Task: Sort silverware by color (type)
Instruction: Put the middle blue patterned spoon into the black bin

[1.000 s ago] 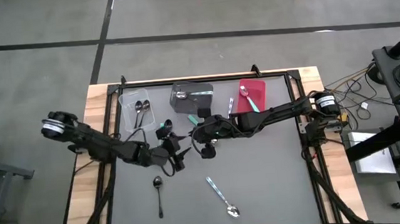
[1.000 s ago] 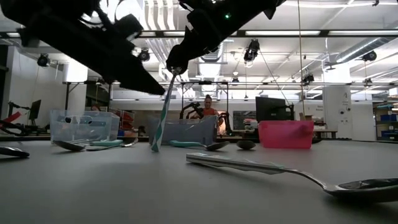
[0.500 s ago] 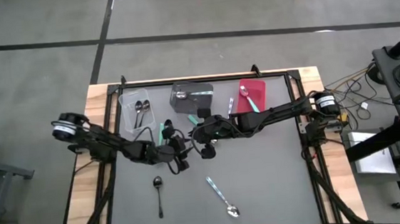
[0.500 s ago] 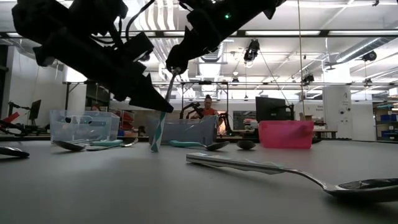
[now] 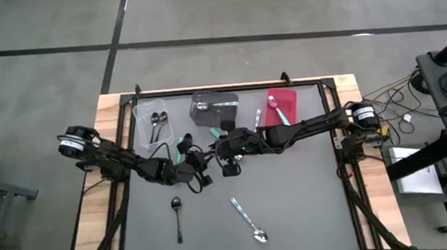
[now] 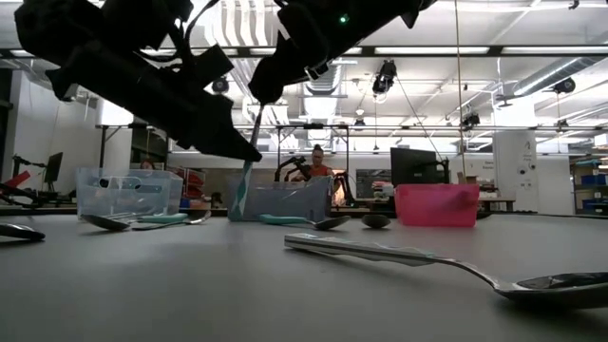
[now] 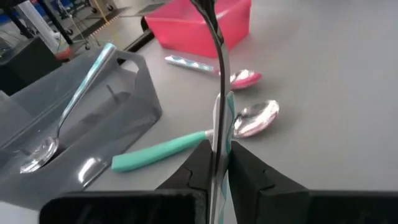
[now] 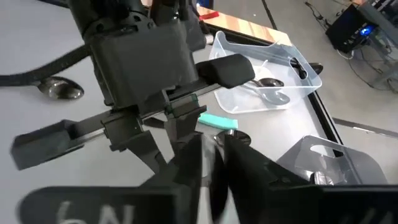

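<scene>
While the left gripper point(image 7: 214, 163) is pinching the thin teal-handled, silver-bowled spoon point(image 6: 244, 180) mid-shaft, upright just before the dark grey bin point(image 5: 214, 108), the right gripper point(image 5: 227, 149) is loosening; light, stiff, probably slippery.

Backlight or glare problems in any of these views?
Low view: ceiling strip lights backlight the scene; left arm and right arm are near-silhouettes, but the upright teal-handled spoon is readable. Left wrist view: bright glare on the lying spoon's bowl. High view: even light, no hard shadows.
</scene>
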Robot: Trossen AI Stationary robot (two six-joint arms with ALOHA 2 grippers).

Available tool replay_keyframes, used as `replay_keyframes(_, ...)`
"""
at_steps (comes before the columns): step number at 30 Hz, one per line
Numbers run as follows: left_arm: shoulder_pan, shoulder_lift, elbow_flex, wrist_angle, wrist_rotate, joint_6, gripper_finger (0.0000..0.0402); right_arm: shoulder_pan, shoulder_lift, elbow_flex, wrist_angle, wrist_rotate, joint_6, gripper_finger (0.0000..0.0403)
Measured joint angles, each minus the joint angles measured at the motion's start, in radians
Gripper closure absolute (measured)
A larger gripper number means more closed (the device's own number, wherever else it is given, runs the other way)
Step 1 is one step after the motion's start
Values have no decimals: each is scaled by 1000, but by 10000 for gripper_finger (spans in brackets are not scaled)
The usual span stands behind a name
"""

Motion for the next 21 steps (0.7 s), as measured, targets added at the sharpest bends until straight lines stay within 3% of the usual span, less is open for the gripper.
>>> replay_keyframes(10,0,-10,1,51,-88,-33,387,0,-62,0,65,74,12,232)
replay_keyframes(21,1,-57,1,86,-265,-25,387,45,-212,-10,71,82,87,218)
